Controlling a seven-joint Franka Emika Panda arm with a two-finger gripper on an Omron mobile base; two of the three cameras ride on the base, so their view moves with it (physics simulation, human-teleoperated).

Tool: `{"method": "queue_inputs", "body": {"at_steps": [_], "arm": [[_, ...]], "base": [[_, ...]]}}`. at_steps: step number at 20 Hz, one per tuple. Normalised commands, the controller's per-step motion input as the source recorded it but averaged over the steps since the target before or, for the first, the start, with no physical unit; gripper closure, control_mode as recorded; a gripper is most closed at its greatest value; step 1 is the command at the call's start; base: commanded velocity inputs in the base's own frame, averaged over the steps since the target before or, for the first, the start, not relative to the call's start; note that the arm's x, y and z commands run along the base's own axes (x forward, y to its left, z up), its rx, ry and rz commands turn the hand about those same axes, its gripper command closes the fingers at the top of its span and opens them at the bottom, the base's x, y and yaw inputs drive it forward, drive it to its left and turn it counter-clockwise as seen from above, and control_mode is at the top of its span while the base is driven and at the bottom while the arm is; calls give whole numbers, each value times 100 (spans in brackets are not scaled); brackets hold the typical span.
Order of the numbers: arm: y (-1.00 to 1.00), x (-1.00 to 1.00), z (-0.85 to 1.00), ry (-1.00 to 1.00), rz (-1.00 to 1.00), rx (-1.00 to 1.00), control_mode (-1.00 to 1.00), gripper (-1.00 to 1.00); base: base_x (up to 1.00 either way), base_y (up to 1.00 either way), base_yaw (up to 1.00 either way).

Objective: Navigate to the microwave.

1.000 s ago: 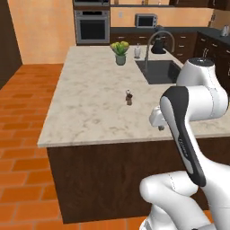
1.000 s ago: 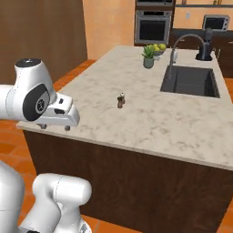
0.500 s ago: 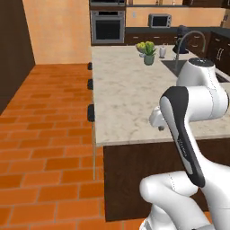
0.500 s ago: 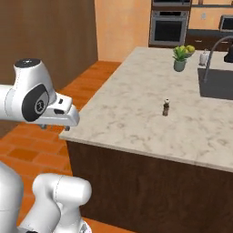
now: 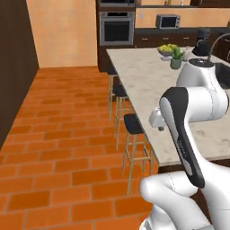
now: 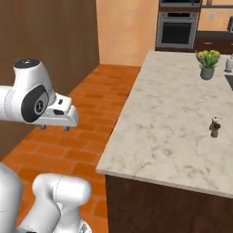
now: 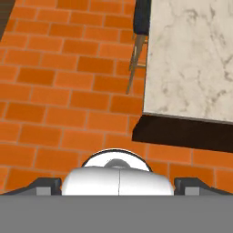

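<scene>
The microwave (image 5: 168,21) is a small grey box on the far back counter, right of the wall oven (image 5: 116,28), seen in the left base view. My gripper (image 6: 55,128) hangs beside the near left corner of the island, above the brick floor. It is open and holds nothing. In the hand view its dark fingertips (image 7: 46,184) sit wide apart over bare orange bricks, with the island's corner (image 7: 189,59) at the upper right.
The marble island (image 6: 173,118) stretches along my right, carrying a potted plant (image 6: 207,63) and a small pepper shaker (image 6: 215,127). Three dark stools (image 5: 135,124) line its left side. A dark wood wall (image 5: 13,67) bounds the left. Open brick floor (image 5: 67,117) leads toward the oven.
The whole scene has slid right in both base views: the base has driven left around the island's end. The stools and the floor aisle have come into sight. The arm's pose is unchanged.
</scene>
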Motion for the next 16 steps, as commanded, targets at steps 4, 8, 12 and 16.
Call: {"method": "queue_inputs", "body": {"at_steps": [4,8,12,16], "arm": [[0,0,0,0,0,0,100,-100],[0,0,0,0,0,0,100,-100],[0,0,0,0,0,0,100,-100],[0,0,0,0,0,0,100,-100]], "base": [[58,100,-10],[80,100,-10],[100,96,-9],[100,55,-5]]}}
